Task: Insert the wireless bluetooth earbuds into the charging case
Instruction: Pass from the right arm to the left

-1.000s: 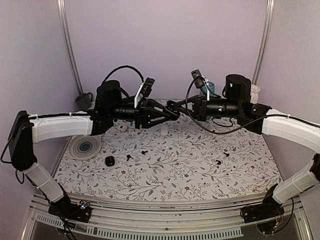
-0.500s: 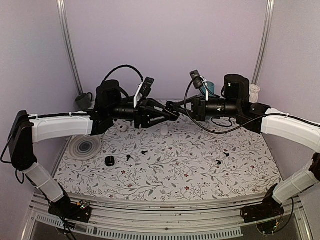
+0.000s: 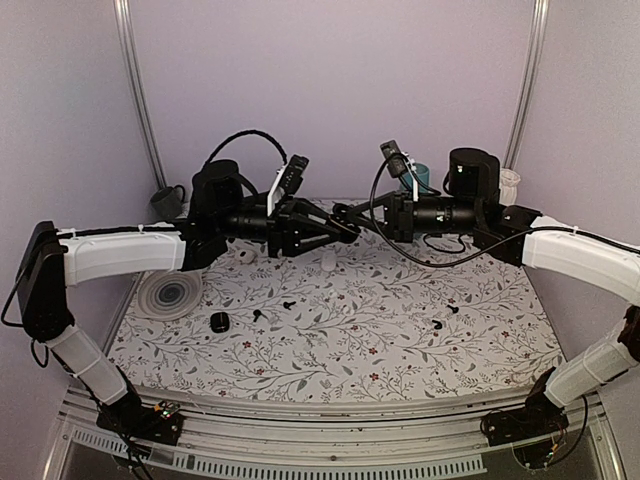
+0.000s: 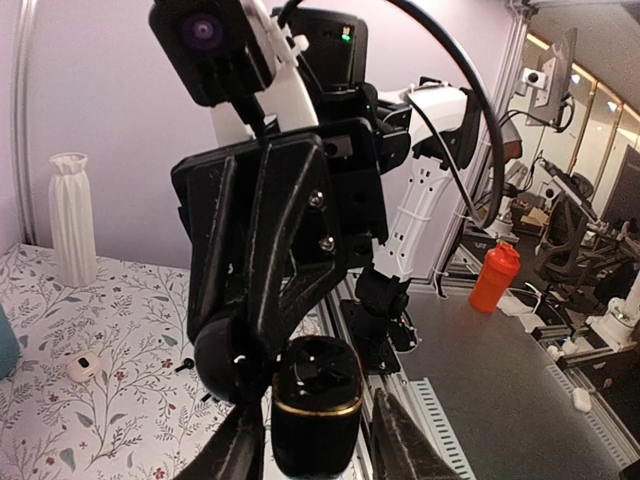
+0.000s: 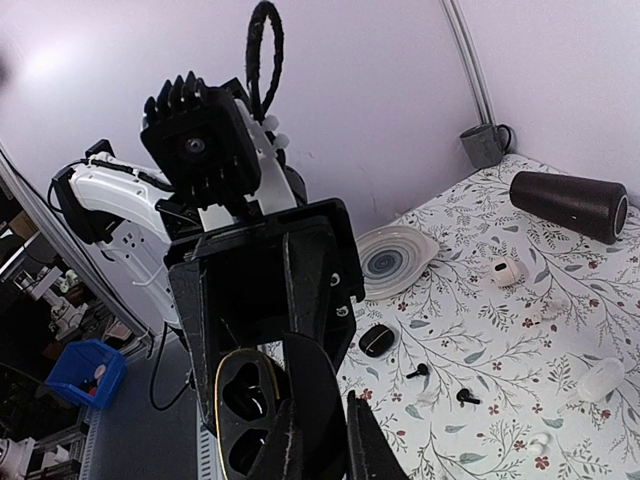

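Left gripper (image 4: 318,452): clamped on black charging case (image 4: 315,398), fingers partly out of frame. Right gripper (image 5: 325,445): pinched shut beside case mouth, contents indiscernible. Cavities show from right wrist only.

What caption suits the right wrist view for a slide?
The left tool holds the open charging case near the right tool.
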Controlling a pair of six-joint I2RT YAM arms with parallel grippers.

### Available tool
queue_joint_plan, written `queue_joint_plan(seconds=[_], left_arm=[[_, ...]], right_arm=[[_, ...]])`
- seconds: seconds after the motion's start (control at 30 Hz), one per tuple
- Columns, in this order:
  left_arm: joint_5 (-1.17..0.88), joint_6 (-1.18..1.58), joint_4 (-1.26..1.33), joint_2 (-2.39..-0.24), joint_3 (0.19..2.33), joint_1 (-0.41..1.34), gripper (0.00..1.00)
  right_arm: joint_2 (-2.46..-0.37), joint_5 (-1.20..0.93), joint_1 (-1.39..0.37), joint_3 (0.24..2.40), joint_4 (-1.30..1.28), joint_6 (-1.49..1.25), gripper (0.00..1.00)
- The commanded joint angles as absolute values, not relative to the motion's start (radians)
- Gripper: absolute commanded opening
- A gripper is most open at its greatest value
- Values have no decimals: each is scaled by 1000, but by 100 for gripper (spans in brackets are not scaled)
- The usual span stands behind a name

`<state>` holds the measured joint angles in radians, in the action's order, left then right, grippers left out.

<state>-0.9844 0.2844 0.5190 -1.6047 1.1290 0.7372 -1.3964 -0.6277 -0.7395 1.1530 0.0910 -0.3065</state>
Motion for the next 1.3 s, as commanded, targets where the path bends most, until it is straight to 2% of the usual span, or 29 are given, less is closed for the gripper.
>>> queue_joint_plan(seconds=[0.0,0.17,0.3,0.4,0.47,0.6,0.87,1.27], left_arm=[[-1001,275,531,-1597,1132,744,39],[-1004,272,529,-1595,1132,745,36],[-999,270,528,-1595,1133,745,28],[-995,268,528,-1595,1131,747,13],[-985,263,530,-1594,1127,747,0],[-960,254,561,-1582,1101,747,0],[-934,246,625,-1579,1068,746,0],[-943,245,659,-1589,1063,746,0]], right_arm=[[-1396,-660,-731,1179,132,-327,6],[-1404,-670,-729,1181,135,-331,6],[-1407,-672,-729,1182,135,-334,7],[-1407,-670,-729,1180,134,-333,9],[-1408,-669,-729,1179,133,-332,17],[-1403,-661,-727,1173,130,-334,35],[-1371,-622,-727,1149,122,-336,57],[-1351,-536,-717,1128,76,-328,65]])
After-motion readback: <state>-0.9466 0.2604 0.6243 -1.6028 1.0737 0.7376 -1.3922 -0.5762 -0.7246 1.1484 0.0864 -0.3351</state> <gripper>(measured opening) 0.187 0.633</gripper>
